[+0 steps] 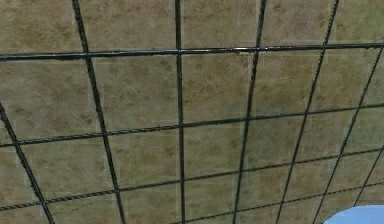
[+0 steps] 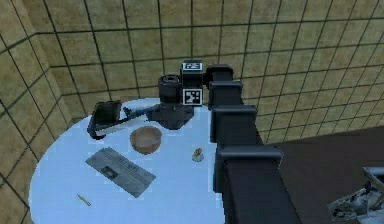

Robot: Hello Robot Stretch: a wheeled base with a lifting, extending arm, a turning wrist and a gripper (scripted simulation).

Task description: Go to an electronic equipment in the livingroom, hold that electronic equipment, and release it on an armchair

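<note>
A round pale blue table [image 2: 60,175] carries a dark folded device [image 2: 104,117] at its far left, maybe a laptop. A flat grey newspaper lies nearer the front. My arm [image 2: 235,140] reaches out across the table's right side to two white marker squares [image 2: 191,84]. Left of them is the gripper [image 2: 150,112], low over the tabletop between the dark device and a tan bowl [image 2: 148,138]. I cannot tell whether it holds anything. The table's rim [image 1: 355,215] shows at the forward view's bottom right.
A tan tiled wall [image 1: 190,100] with dark grout stands close ahead and wraps behind the table [image 2: 300,60]. A small pale object [image 2: 200,154] and a thin pencil-like stick [image 2: 84,200] lie on the table. Dark brown floor [image 2: 330,160] and grey clutter [image 2: 360,203] sit to the right.
</note>
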